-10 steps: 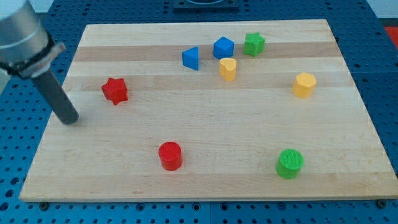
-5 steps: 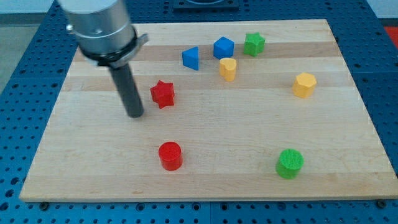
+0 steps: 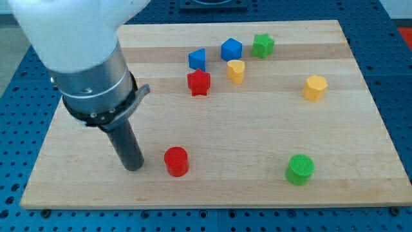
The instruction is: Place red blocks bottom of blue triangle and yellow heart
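Observation:
The red star point(image 3: 199, 83) lies just below the blue triangle point(image 3: 197, 59) and to the left of the yellow heart point(image 3: 235, 71). The red cylinder point(image 3: 176, 161) stands near the view's bottom, left of centre. My tip point(image 3: 134, 166) rests on the board just to the left of the red cylinder, a short gap apart from it. The rod and arm rise toward the view's upper left.
A blue cube point(image 3: 231, 49) and a green star point(image 3: 262, 45) sit near the view's top. A yellow hexagonal block point(image 3: 315, 87) is at the right. A green cylinder point(image 3: 300, 169) is at the bottom right. The wooden board point(image 3: 360, 129) ends near every edge of the view.
The red star has slid right and up, from the board's left to just below the blue triangle. My tip moved right, then down to beside the red cylinder.

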`<state>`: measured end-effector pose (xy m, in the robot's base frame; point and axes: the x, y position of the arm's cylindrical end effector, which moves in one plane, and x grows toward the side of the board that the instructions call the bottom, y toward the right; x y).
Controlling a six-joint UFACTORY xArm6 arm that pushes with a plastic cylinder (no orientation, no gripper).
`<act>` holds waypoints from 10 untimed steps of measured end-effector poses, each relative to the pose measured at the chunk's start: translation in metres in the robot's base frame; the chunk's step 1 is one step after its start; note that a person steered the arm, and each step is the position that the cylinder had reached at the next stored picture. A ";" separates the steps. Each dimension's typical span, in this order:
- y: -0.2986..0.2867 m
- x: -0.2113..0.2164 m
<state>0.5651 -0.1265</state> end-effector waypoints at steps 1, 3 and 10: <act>0.084 0.015; 0.188 -0.017; 0.151 -0.039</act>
